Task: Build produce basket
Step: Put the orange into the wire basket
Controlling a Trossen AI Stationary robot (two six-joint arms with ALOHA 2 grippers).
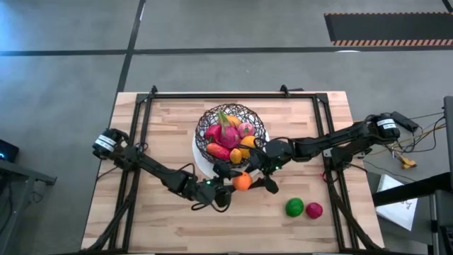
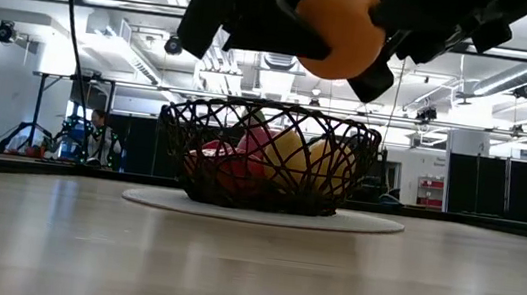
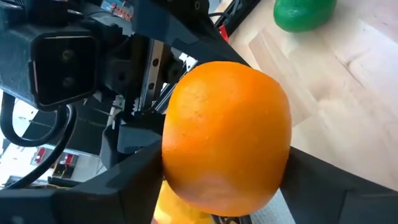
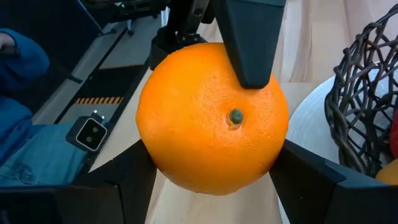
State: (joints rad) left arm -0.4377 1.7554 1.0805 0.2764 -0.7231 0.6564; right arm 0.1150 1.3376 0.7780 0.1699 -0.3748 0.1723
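An orange point(image 1: 242, 182) is held in the air between my two grippers, just near of the black wire basket point(image 1: 232, 134). My left gripper point(image 1: 228, 193) comes from the table's left and my right gripper point(image 1: 259, 172) from the right; both are shut on the orange. The basket stands on a flat white plate point(image 1: 200, 161) and holds several pieces of produce, pink, red, yellow and orange. A green fruit point(image 1: 294, 207) and a magenta fruit point(image 1: 313, 210) lie on the table to the near right. My left gripper pinches the orange between its two fingers point(image 3: 127, 180) at opposite sides of its round body point(image 3: 180, 168). It comes about level from the table's left. The orange point(image 2: 343, 31) is lifted clear of the table. My right gripper pinches the same orange between its two fingers point(image 4: 308, 174) at opposite sides point(image 4: 273, 155), with the stem dimple point(image 4: 235, 116) facing its camera. It comes about level from the table's right. One left-arm finger point(image 4: 249, 43) lies across the orange's top.
Black rails point(image 1: 141, 127) run along the left, right and far sides of the wooden table point(image 1: 170, 227). The near strip of the table is bare wood. A person in blue point(image 4: 25, 124) shows beyond the table's edge in the right wrist view.
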